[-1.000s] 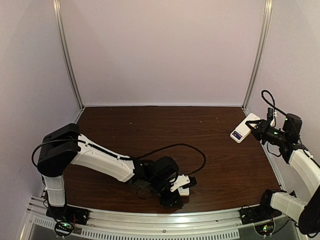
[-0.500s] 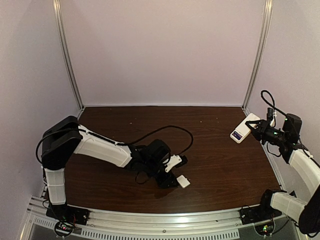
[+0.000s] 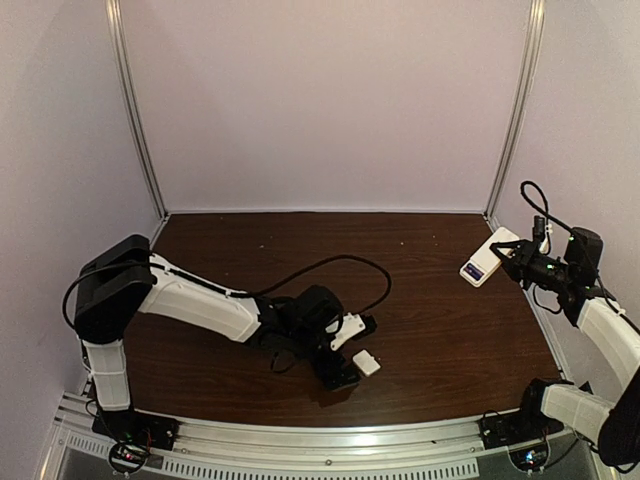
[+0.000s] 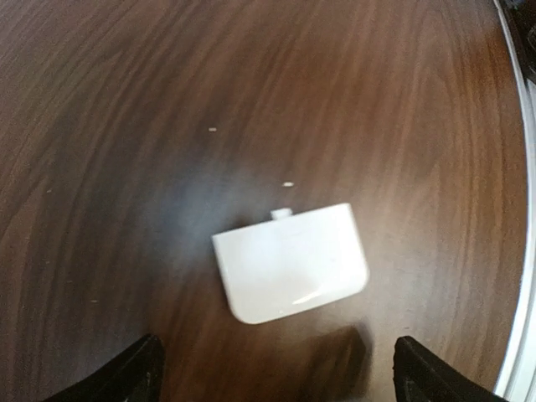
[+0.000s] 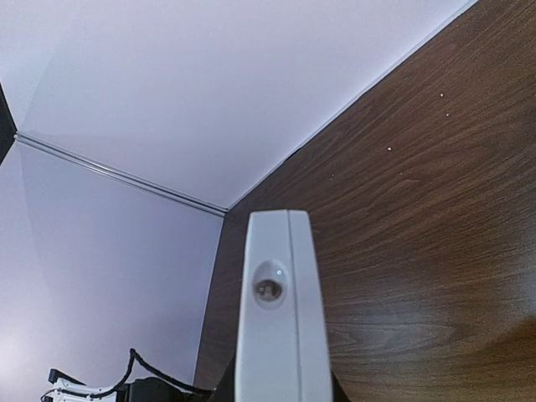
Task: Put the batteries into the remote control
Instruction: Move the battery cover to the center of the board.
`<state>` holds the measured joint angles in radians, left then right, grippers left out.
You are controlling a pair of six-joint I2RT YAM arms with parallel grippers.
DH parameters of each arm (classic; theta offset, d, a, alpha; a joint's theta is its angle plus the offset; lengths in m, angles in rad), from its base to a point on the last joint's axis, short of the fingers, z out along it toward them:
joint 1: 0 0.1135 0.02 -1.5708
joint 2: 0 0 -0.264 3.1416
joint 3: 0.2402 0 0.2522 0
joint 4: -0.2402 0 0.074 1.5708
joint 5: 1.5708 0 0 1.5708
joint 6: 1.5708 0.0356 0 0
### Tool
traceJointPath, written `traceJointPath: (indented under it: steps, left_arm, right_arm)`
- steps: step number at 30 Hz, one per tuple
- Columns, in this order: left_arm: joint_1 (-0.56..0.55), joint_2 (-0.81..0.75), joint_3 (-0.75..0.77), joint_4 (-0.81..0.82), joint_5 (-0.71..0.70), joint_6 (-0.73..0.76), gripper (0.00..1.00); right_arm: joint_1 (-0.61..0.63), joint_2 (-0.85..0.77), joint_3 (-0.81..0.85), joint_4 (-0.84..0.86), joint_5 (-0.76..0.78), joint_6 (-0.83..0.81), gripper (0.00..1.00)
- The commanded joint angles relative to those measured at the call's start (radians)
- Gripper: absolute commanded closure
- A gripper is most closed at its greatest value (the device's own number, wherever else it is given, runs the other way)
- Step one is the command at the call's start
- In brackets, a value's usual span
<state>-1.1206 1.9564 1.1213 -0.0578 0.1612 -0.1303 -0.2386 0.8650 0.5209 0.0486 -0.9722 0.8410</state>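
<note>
The white remote control [image 3: 490, 257] is held up off the table at the far right, with my right gripper [image 3: 514, 262] shut on it. In the right wrist view its narrow end face [image 5: 280, 289] points toward the camera, between the dark jaws of the right gripper [image 5: 280, 394]. A small purple-blue patch [image 3: 479, 269] shows at the remote's lower end, too small to tell whether it is the batteries. My left gripper [image 3: 350, 352] stands wide open low over the table. Its two dark fingertips [image 4: 138, 370] sit just short of a small white cover piece [image 4: 291, 261], apart from it.
The white cover piece [image 3: 366, 362] lies flat on the dark wooden table [image 3: 300, 260] near the front middle. A black cable [image 3: 330, 265] loops over the left arm. The metal front rail [image 3: 330, 440] runs close in front of the left gripper. Pale walls enclose the table.
My left gripper has opened wide, let go of the white cover piece onto the table, and pulled back a little from the front edge. The right arm and remote have not moved.
</note>
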Motion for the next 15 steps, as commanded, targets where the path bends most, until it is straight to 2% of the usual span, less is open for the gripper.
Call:
traceJointPath:
  steps: [1,6,10,15]
  left_arm:
    - [-0.061,0.001,0.009,0.028,-0.075,-0.010,0.03]
    - [-0.092,0.062,0.063,0.023,-0.143,-0.067,0.04]
    - [-0.113,0.106,0.115,-0.015,-0.236,-0.103,0.09]
    - [-0.123,0.135,0.136,-0.025,-0.264,-0.145,0.16]
  right_arm:
    - [0.010,-0.019,0.000,0.013,-0.008,-0.011,1.00]
    - [0.012,-0.021,0.002,0.001,-0.006,-0.016,1.00]
    - [0.013,-0.021,0.000,-0.001,-0.001,-0.016,1.00]
    - [0.016,-0.021,-0.004,0.002,0.000,-0.016,1.00]
